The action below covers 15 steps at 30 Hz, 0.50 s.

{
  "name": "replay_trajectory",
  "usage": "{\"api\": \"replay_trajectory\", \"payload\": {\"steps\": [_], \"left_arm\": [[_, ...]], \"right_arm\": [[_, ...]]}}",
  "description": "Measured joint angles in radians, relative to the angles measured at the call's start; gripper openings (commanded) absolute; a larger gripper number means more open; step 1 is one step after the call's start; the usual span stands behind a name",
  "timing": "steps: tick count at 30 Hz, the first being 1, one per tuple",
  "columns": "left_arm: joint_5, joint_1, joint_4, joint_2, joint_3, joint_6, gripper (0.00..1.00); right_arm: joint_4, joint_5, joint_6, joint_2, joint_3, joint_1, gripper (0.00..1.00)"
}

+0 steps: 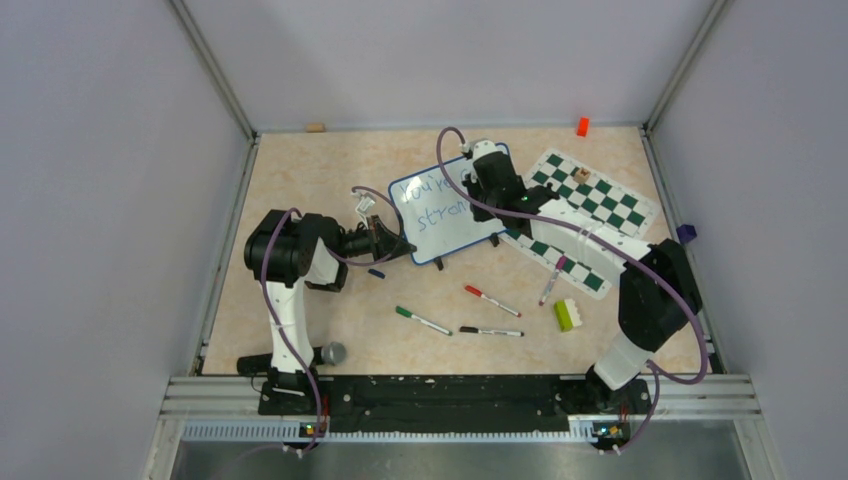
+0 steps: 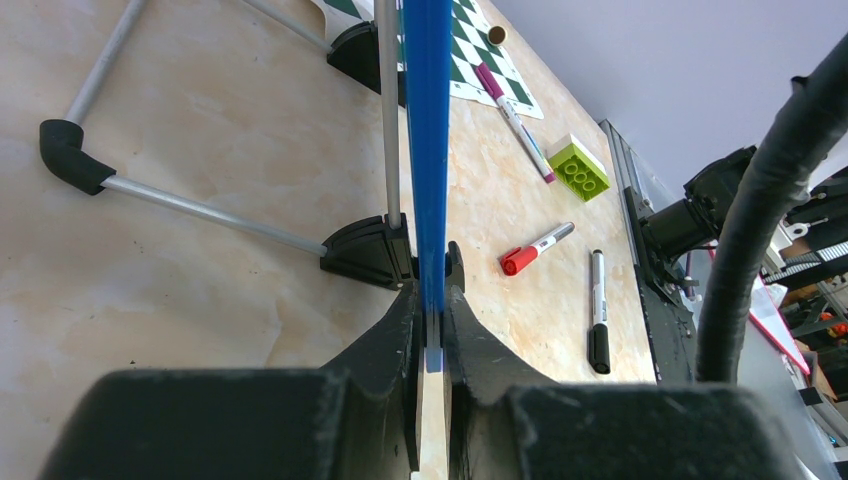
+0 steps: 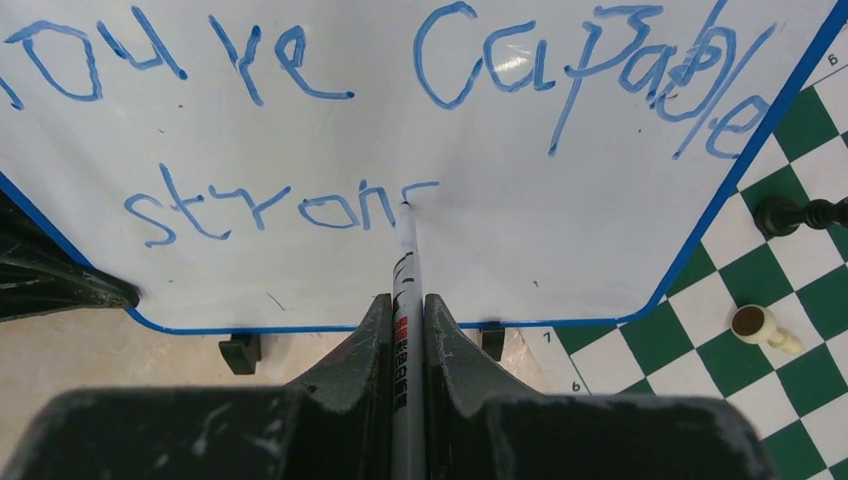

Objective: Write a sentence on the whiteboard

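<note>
Whiteboard [image 3: 560,240] glossy, thin blue frame pinched in left gripper [image 2: 432,310]; right gripper [image 3: 405,312] clamps slim marker [image 3: 405,250], tip on board.

Beige table [image 1: 300,170]: whiteboard [image 1: 447,228], chess mat [image 1: 603,203], loose markers [image 1: 423,321], green brick [image 1: 566,315].

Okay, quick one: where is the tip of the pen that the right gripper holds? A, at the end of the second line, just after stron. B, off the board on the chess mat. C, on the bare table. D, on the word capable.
A: in the right wrist view the pen clamped in the right gripper touches the whiteboard, its tip at the unfinished last letter of the second line.
</note>
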Motion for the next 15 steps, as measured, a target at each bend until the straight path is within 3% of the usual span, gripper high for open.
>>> {"api": "replay_trajectory", "payload": {"steps": [15], "left_arm": [[0.0,0.0,0.0,0.0,0.0,0.0,0.06]], "right_arm": [[-0.045,0.054,0.0,0.014,0.007,0.0,0.0]]}}
